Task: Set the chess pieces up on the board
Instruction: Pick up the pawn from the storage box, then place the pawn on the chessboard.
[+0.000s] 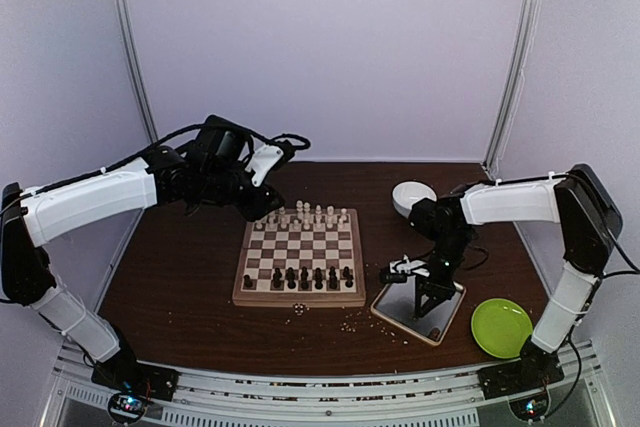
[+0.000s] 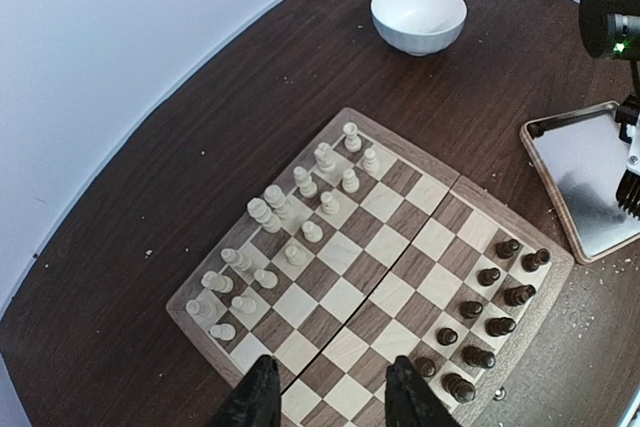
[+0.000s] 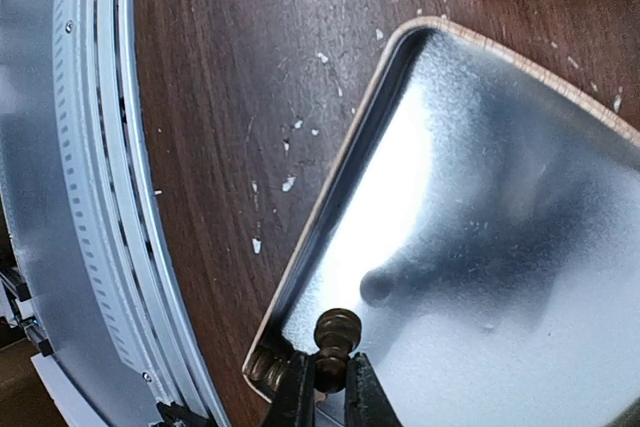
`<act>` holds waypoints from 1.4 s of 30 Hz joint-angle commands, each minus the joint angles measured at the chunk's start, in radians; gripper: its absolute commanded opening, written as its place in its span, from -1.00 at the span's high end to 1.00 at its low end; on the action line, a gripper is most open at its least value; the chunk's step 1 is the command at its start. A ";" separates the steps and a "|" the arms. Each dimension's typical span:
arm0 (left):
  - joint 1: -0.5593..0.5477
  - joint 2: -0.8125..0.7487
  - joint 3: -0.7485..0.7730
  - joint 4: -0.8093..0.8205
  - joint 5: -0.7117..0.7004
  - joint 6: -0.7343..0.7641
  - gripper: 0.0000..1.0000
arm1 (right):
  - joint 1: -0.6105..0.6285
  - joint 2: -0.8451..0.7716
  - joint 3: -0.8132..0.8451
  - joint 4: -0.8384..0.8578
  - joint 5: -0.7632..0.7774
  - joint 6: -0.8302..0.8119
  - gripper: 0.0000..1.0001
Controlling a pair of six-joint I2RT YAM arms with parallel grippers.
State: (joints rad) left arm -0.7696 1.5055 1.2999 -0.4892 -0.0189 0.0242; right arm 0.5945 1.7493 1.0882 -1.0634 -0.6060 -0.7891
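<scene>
Most chess pieces (image 2: 303, 179) stand on the board (image 2: 365, 277). The right pincer (image 3: 322, 387) pinches a dark piece (image 3: 337, 332), with maybe a second piece (image 3: 266, 367) beside it. The left pincer (image 2: 327, 387) gapes empty.

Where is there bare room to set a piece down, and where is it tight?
The board's middle rows are bare, between the far cream pieces and the near dark pieces. The table left of the board is open too. Right of it is crowded: tray, bowl, green plate and the right tool, shut on a dark piece.
</scene>
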 commanded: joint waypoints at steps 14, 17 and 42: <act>0.046 -0.049 0.035 -0.004 -0.184 -0.010 0.25 | 0.088 0.172 0.664 -0.016 0.166 0.248 0.84; 0.055 -0.058 0.032 -0.002 -0.190 -0.012 0.25 | 0.125 0.287 0.810 -0.030 0.202 0.285 0.84; 0.055 -0.071 0.027 -0.008 -0.189 -0.005 0.24 | 0.203 0.603 1.073 -0.089 0.330 0.342 0.63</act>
State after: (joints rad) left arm -0.7189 1.4490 1.3113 -0.5102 -0.2047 0.0238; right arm 0.7925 2.3455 2.1407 -1.1313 -0.2966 -0.4591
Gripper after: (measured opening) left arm 0.377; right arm 0.174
